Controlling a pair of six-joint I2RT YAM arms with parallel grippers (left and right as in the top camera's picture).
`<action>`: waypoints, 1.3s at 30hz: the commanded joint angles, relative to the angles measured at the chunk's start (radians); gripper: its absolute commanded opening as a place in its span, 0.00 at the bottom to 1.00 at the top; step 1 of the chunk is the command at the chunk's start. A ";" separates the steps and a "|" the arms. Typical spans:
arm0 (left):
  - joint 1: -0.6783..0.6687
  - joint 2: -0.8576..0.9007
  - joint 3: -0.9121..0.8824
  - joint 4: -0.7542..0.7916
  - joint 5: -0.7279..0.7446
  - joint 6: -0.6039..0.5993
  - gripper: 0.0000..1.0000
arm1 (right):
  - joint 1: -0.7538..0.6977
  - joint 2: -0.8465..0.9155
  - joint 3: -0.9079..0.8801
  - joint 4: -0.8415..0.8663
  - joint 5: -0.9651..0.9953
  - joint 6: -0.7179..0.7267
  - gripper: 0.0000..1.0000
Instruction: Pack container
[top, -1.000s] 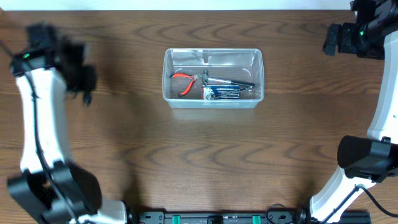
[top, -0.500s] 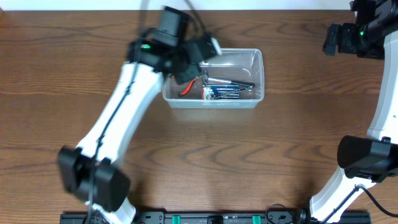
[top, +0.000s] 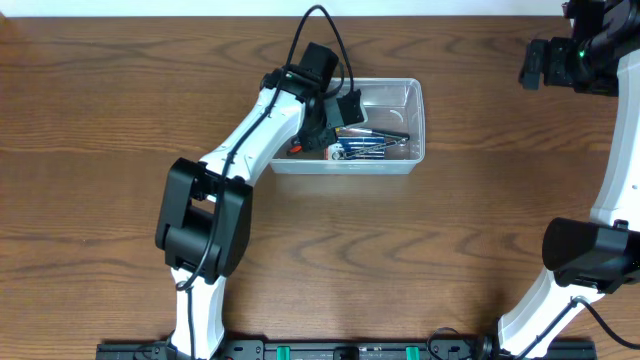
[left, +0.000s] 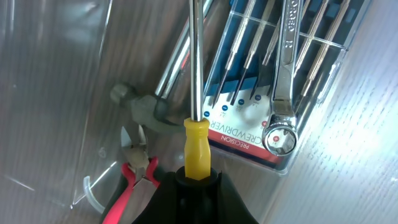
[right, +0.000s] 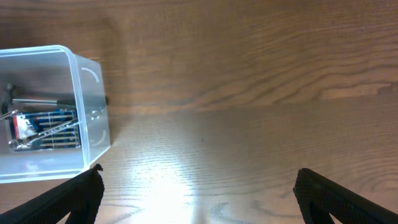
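**Left claw holds screwdriver inside container**

The container (top: 388, 92) sits at the table's far middle. It holds red pliers (left: 134, 180), a hammer (left: 146, 112), a driver set (left: 242, 138), and a wrench (left: 287, 68) lying on the set. The left claw (left: 198, 182) is in its left half, clamped on a yellow-handled screwdriver (left: 197, 146). The right claw (right: 199, 186), spread wide, hangs well right of the container. Half a second ago the left claw was over the far-left corner.
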 joint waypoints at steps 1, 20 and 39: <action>0.005 -0.005 0.002 -0.002 -0.005 0.016 0.06 | 0.000 0.005 -0.002 -0.001 -0.001 -0.017 0.99; 0.008 -0.062 0.023 -0.032 -0.146 -0.137 0.49 | 0.000 0.005 -0.002 0.001 -0.005 -0.021 0.99; 0.500 -0.493 0.059 -0.231 -0.162 -0.814 0.98 | 0.184 -0.006 -0.002 0.182 0.004 -0.090 0.99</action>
